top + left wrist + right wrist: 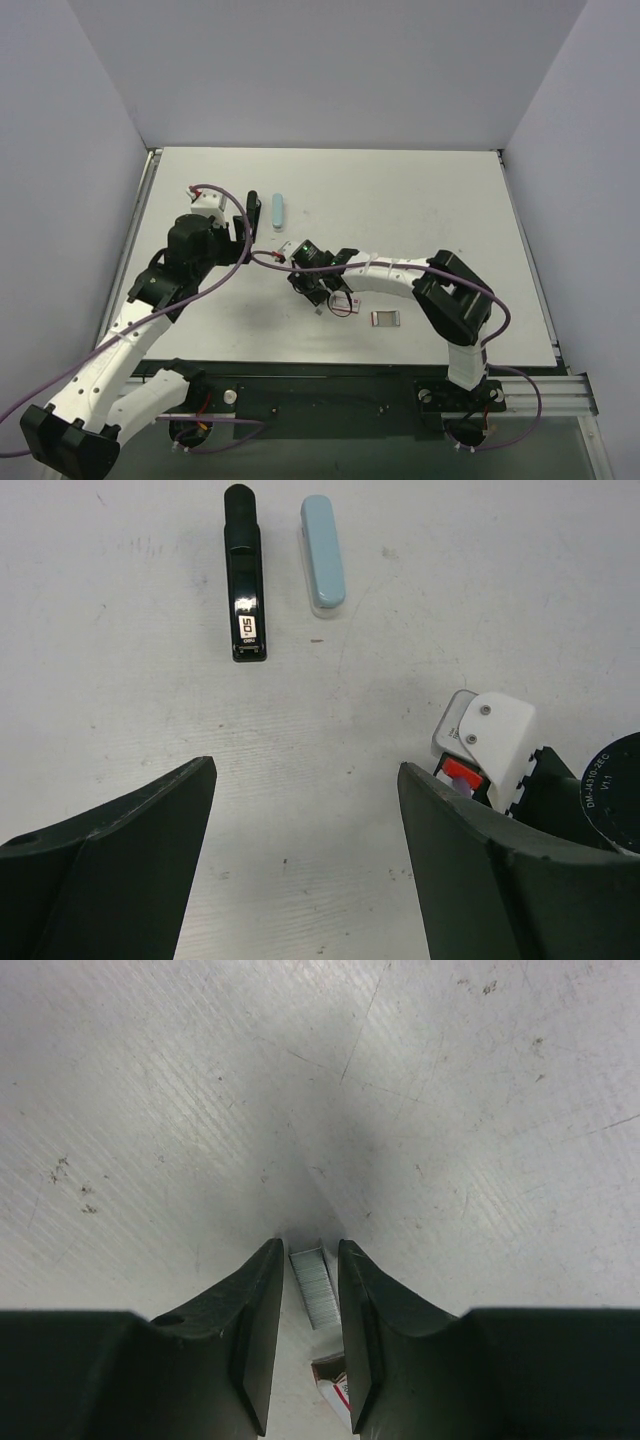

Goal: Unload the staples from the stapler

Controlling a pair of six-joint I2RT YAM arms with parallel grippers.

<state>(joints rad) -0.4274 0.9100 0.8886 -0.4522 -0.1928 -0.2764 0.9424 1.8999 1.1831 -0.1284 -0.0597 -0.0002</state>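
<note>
Right hand (310,1248) closing on the short silver-grey strip of staples (313,1288), strip sitting between its fingertips, low over the pale worktop (450,1110). Left hand (305,770) spread wide, empty. Judgement: hold squeeze light, lower strip flat, release slowly so it doesn't crumble.

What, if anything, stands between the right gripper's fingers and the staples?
Nothing visible. In the right wrist view the staples lie on the table directly between the fingers of the right gripper. Whether the fingers touch the strip cannot be told.
</note>
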